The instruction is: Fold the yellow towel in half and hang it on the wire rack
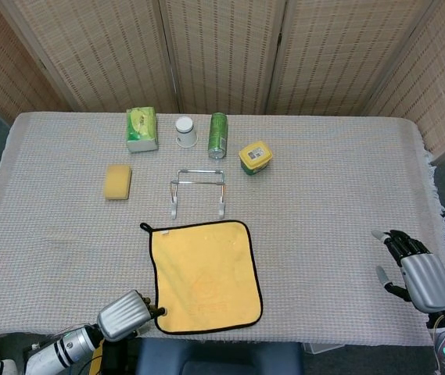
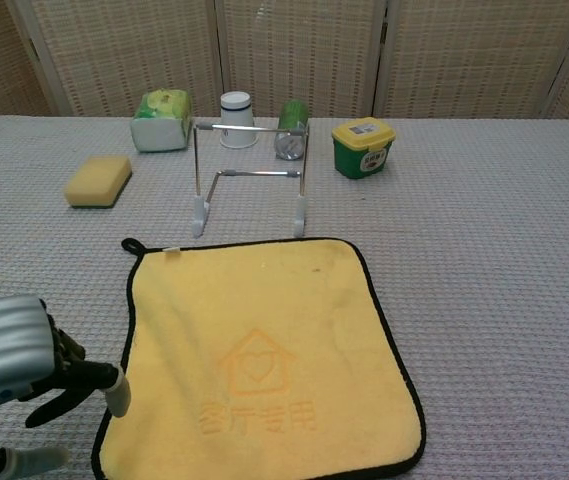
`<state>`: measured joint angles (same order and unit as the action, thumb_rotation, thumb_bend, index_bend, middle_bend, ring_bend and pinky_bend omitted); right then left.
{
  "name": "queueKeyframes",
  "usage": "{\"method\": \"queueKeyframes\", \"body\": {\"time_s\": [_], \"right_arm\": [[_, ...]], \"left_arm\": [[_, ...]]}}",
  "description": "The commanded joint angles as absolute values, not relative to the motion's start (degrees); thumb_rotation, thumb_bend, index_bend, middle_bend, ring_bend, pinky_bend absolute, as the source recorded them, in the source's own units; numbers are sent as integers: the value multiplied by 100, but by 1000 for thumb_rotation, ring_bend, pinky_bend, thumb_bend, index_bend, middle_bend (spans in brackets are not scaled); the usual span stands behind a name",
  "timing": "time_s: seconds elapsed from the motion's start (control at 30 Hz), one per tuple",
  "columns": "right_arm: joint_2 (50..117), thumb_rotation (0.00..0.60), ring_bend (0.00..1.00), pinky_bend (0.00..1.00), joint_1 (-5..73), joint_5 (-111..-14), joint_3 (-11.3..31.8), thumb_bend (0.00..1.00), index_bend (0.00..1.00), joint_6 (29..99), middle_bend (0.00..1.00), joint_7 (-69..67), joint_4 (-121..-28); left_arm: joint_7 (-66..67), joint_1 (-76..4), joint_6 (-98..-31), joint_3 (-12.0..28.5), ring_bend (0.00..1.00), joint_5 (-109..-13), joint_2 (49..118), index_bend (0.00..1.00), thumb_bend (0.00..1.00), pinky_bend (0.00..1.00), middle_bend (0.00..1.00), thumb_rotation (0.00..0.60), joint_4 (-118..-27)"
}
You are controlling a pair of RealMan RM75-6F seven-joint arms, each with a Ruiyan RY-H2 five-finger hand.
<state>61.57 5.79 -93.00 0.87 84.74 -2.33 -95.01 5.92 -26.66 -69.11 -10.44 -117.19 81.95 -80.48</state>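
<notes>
The yellow towel with a black border lies flat and unfolded near the table's front edge. Just behind it stands the wire rack, bare. My left hand hovers at the towel's near-left corner, fingertips reaching the black edge; it holds nothing that I can see. My right hand sits far to the right near the table's front right corner, fingers spread, empty. It does not show in the chest view.
A yellow sponge lies left of the rack. Behind the rack stand a green tissue pack, a white cup, a green can and a green tub with a yellow lid. Woven screens back the table.
</notes>
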Motion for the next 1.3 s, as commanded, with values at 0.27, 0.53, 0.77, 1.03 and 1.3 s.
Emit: {"method": "queueKeyframes", "body": {"time_s": [0.27, 0.53, 0.77, 1.03, 1.3], "right_arm": [[6154, 600, 198, 261, 590, -9292, 91, 432, 151, 8471, 235, -255, -9496], [6147, 600, 198, 261, 569, -9274, 81, 432, 151, 8491, 235, -280, -9475], [6157, 600, 198, 262, 566, -9272, 86, 432, 151, 8511, 235, -314, -9463], [6165, 600, 198, 261, 564, -9263, 89, 432, 151, 8517, 235, -354, -9427], [6174, 600, 198, 261, 549, -9230, 85, 433, 151, 8517, 235, -399, -9383]], "left_arm": [[952, -2605, -6728, -1170, 734, -11489, 8401, 382, 323, 905, 751, 600, -8098], [1089, -2531, -6698, -1190, 734, -11272, 8608, 381, 322, 906, 751, 600, -8019], [1093, -2533, -6689, -1170, 737, -11139, 8770, 390, 322, 909, 754, 600, -8005], [1094, -2608, -6643, -1109, 748, -11031, 8947, 427, 322, 912, 766, 600, -7991], [1050, -2617, -6649, -1093, 758, -10877, 8984, 458, 322, 913, 779, 600, -8003]]}}
